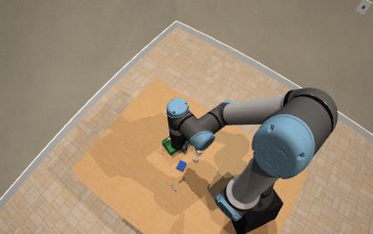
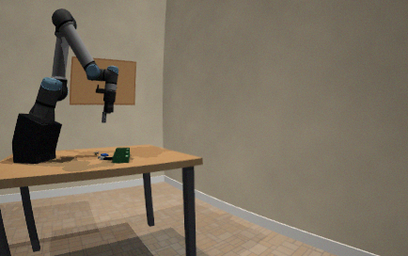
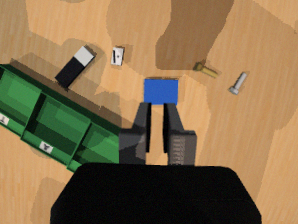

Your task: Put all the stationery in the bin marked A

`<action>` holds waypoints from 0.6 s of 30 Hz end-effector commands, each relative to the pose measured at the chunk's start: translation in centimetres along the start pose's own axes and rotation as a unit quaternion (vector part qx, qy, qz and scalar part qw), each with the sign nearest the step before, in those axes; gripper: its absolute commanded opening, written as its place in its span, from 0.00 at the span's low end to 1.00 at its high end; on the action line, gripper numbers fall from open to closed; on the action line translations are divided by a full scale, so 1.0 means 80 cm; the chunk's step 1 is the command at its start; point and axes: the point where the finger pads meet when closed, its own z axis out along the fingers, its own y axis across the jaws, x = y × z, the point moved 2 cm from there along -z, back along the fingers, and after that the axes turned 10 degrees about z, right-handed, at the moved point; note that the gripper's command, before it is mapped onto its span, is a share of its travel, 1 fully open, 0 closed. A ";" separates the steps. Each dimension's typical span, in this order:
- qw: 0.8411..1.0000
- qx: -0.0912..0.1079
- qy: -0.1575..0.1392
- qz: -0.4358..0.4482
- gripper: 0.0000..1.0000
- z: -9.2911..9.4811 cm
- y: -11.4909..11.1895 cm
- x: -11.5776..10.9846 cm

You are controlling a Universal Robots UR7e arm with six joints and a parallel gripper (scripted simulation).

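Observation:
My gripper [image 3: 157, 118] [image 2: 103, 118] hangs high above the table, its fingers nearly together with nothing between them. In the wrist view it is over the right end of a green bin [image 3: 53, 125] [image 1: 168, 145] [image 2: 121, 154] with compartments and small white labels that I cannot read. A flat blue block [image 3: 161, 91] [image 1: 181, 165] lies on the table just past the fingertips. A black bar with a white end [image 3: 75, 66] lies near the bin. A small metal pencil sharpener lies beside it.
A brass screw [image 3: 206, 68] [image 1: 182, 179] and a grey bolt [image 3: 237, 83] [image 1: 174, 187] lie right of the blue block. The arm's black base [image 1: 258, 212] stands at the table's near end. The wooden table [image 2: 155, 162] has edges close to the bin.

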 end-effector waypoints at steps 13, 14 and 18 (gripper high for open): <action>0.997 0.020 -0.039 0.056 0.31 0.007 -0.003 0.022; 0.999 0.021 -0.038 0.031 0.31 0.012 -0.012 0.018; 0.998 0.024 -0.036 -0.041 0.31 0.029 -0.047 0.005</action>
